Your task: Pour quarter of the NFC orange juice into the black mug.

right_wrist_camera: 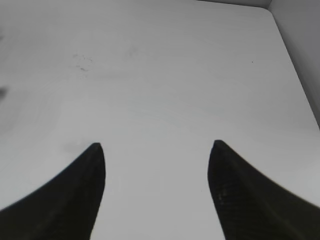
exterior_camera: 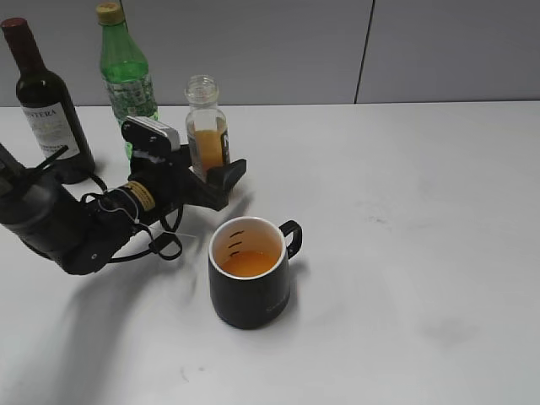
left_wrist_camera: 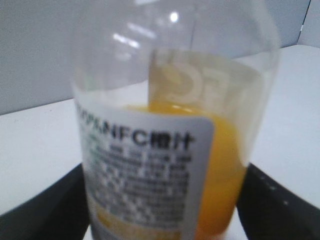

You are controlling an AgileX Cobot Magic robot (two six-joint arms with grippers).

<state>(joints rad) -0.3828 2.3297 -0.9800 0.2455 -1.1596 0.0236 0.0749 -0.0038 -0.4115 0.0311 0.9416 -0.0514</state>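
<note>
The NFC orange juice bottle (exterior_camera: 207, 126) stands upright and uncapped at the back left of the table, roughly half full. It fills the left wrist view (left_wrist_camera: 165, 100), label facing the camera. My left gripper (exterior_camera: 211, 175) is at its lower part, with a black finger against each side (left_wrist_camera: 165, 200), and is open. The black mug (exterior_camera: 251, 297) stands in front of and slightly right of the bottle, handle to the right, with orange juice inside. My right gripper (right_wrist_camera: 157, 145) is open and empty above bare table; it is out of the exterior view.
A dark wine bottle (exterior_camera: 46, 105) and a taller green bottle (exterior_camera: 126, 80) stand at the back left, just behind my left arm. A grey wall runs along the table's far edge. The white table (exterior_camera: 422, 211) stretches to the right of the mug.
</note>
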